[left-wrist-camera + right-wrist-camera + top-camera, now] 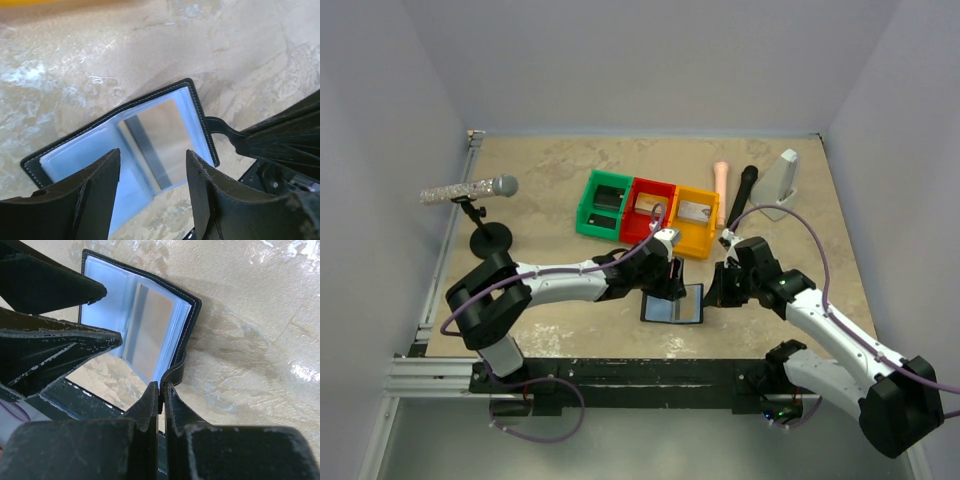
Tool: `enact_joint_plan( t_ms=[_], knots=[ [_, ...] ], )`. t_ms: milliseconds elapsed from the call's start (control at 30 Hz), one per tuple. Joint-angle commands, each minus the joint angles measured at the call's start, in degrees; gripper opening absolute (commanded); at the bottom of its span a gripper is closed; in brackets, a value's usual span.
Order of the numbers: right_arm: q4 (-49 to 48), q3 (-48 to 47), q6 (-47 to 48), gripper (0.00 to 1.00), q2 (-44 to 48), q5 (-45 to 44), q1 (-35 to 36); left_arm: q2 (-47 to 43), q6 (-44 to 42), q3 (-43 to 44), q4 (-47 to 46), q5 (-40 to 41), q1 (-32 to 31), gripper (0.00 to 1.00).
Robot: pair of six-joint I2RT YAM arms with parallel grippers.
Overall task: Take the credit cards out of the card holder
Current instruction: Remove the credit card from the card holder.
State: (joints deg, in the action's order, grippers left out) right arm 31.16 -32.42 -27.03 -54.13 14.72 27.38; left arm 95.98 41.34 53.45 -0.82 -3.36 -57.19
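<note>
**Current condition.** The card holder [672,303] lies open on the table [540,200], close to the middle of its near edge, pale inner faces up. The right gripper [160,390] is fully closed on the card holder's black side tab [220,131] and anchors it. The left gripper [153,160] hangs just above the open faces with its jaws roughly half parted and nothing between them. One beige card with a grey stripe [160,132] shows inside a clear sleeve [105,305]. No other card can be made out in the card holder.

**Hazards from this position.**

1. Sleeve pinched with card. The card sits flat under clear plastic. A descent that straddles the whole sleeve would probably grip plastic and card together, so the pull lifts the card holder instead of freeing the card.
2. Tab slip. The anchor is a narrow strap held only at its end. A sideways or upward pull on the card could draw the strap out of the closed fingers.
3. Cover folding. Pressure near the spine may flip one face over and hide the card.
4. Edge loss. The card holder is near the table's near edge, so a drag toward the arm bases could push it off.
5. Finger collision. The two grippers work close together, and a wide approach may strike the right fingers.
</note>
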Motion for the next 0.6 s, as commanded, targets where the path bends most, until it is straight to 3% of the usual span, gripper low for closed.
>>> enact_joint_plan(
  t_ms=[0,167,433,567],
  knots=[
    [-2.24,0.26,-1.18,0.0,-0.89,0.49,0.22,-1.42,0.76,-0.37,0.73,3.8,-0.2,0.6],
    [-2.24,0.26,-1.71,0.0,-1.07,0.31,0.22,0.43,-0.21,2.0,3.19,0.45,-0.47,0.59],
    [-2.59,1.05,-1.89,0.0,-0.19,0.84,0.22,-1.76,-2.67,1.48,4.33,12.22,-4.33,0.68],
    [-2.42,0.96,-1.72,0.0,0.16,0.66,0.31,-4.65,-0.04,2.54,11.09,19.24,-4.33,0.99]
  ],
)
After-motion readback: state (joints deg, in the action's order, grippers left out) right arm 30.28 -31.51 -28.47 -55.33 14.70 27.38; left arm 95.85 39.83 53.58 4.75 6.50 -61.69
